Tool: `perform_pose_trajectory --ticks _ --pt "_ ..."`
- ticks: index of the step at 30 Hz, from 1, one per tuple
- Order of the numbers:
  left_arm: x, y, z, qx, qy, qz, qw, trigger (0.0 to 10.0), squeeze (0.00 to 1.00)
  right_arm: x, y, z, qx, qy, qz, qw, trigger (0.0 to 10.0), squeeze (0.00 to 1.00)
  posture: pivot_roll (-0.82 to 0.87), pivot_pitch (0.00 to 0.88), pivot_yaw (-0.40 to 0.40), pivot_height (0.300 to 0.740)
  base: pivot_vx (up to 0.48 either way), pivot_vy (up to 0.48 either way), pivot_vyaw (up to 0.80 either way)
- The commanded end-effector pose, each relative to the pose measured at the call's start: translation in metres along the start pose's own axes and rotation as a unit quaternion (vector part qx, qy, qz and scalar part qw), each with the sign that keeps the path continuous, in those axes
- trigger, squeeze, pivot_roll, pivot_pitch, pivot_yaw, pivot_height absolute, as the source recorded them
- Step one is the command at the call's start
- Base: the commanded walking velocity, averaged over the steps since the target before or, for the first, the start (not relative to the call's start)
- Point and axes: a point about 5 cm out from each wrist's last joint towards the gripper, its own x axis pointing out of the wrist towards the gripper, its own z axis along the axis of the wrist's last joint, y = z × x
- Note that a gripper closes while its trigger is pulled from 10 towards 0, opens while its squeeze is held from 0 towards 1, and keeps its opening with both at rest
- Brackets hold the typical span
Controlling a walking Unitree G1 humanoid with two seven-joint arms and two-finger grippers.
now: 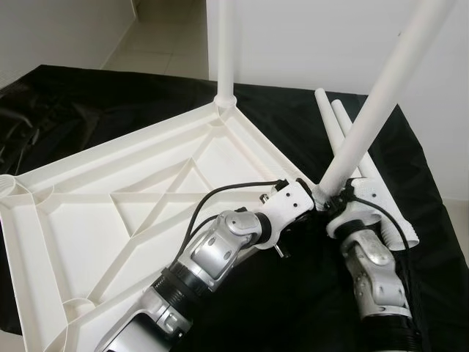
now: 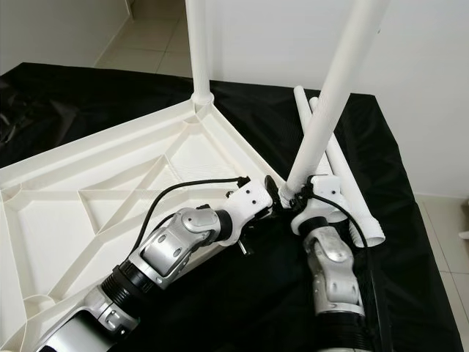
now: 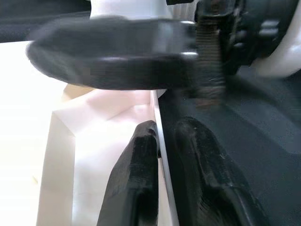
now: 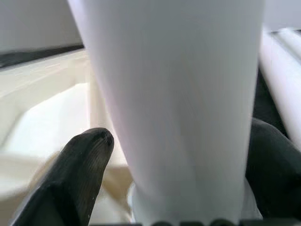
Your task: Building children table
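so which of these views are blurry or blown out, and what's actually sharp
Left and right eye views: sharp, evenly lit, white tabletop and legs crisp on the black cloth. Left wrist view: close dark shapes smeared out of focus, tabletop blown out to white. Right wrist view: the held leg soft and near featureless, fingertips fairly sharp.

The upturned tabletop [image 1: 110, 220] is seen as smooth, matt cream plastic, ribbed. The legs [image 1: 381, 95] appear as smooth white plastic with a faint sheen. A glossy, creased black sheet [image 1: 66, 103] is spread underneath. Brushed silver metal is shown on the arms [image 1: 212, 253].
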Motion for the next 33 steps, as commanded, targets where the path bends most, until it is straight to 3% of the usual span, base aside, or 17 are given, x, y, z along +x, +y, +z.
perform_pose_trajectory --ticks 1,16,17,18,20,21,33 --pt "0.007 -0.017 -0.025 -0.025 0.056 -0.062 0.996 10.0 0.0 -0.002 -0.003 -0.007 0.015 0.007 0.033 0.999 10.0 0.0 -0.06 0.073 0.0 0.74 0.0 0.0 0.0" --pt "0.005 -0.015 -0.026 -0.026 0.059 -0.06 0.996 10.0 0.0 -0.007 -0.035 -0.021 -0.011 0.053 0.074 0.996 10.0 0.0 -0.05 0.092 0.008 0.74 0.0 0.0 0.0" --pt "0.005 -0.016 -0.026 -0.026 0.059 -0.06 0.996 10.0 0.0 -0.007 -0.038 -0.023 -0.011 0.057 0.071 0.996 8.2 0.0 -0.05 0.092 0.008 0.74 0.0 0.0 0.0" --pt "0.005 -0.015 -0.026 -0.026 0.059 -0.059 0.996 10.0 0.0 -0.007 -0.04 -0.023 -0.01 0.057 0.07 0.996 4.9 0.0 -0.04 0.098 0.008 0.74 0.0 0.0 0.0" --pt "0.005 -0.015 -0.026 -0.026 0.06 -0.059 0.996 10.0 0.0 -0.007 -0.04 -0.023 -0.01 0.057 0.07 0.996 4.9 0.0 -0.04 0.098 0.008 0.74 0.0 0.0 0.0" --pt "0.005 -0.015 -0.026 -0.027 0.06 -0.058 0.996 10.0 0.0 -0.006 -0.041 -0.022 -0.009 0.055 0.071 0.996 0.0 0.0 -0.04 0.099 0.008 0.74 0.0 0.0 0.0" --pt "0.005 -0.015 -0.025 -0.029 0.06 -0.057 0.996 10.0 0.0 0.0 -0.039 -0.018 -0.014 0.043 0.083 0.996 0.0 0.0 -0.04 0.099 0.007 0.74 0.0 0.0 0.0"
